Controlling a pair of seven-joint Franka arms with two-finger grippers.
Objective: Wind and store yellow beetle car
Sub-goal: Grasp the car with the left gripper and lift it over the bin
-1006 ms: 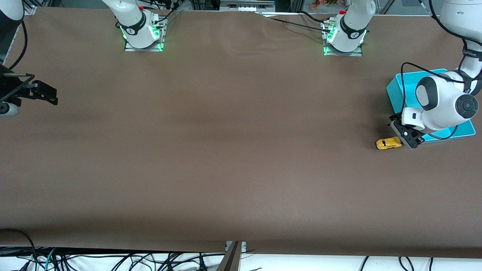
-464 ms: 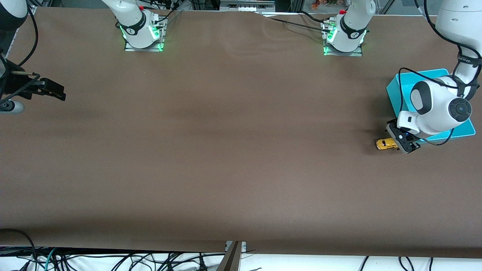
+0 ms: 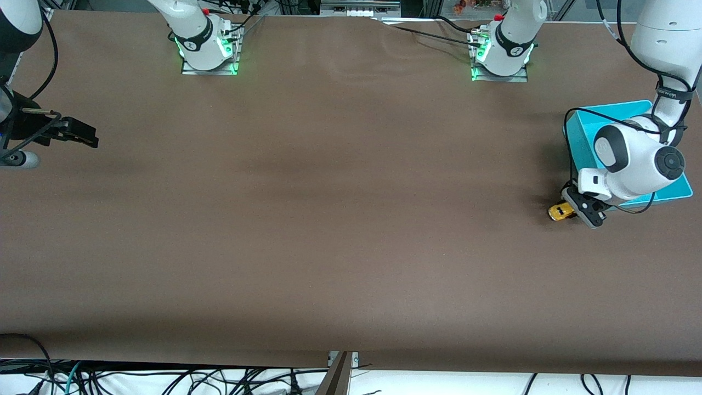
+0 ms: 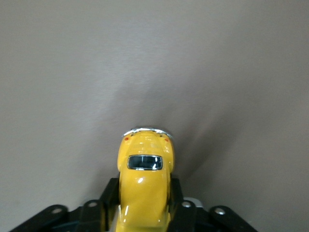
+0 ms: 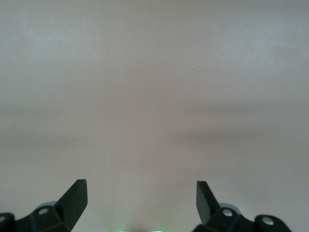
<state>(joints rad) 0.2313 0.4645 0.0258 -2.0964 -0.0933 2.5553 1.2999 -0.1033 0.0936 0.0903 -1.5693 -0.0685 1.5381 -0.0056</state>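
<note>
Left gripper [image 3: 577,211] fingers clasp unlabelled yellow beetle car [image 3: 560,211]

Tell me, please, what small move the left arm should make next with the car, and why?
Probably draw the car backward along the table to wind it. The left tool looks shut on its sides, wheels apparently still on the table, beside the bin. The right tool waits open at its own end.
</note>
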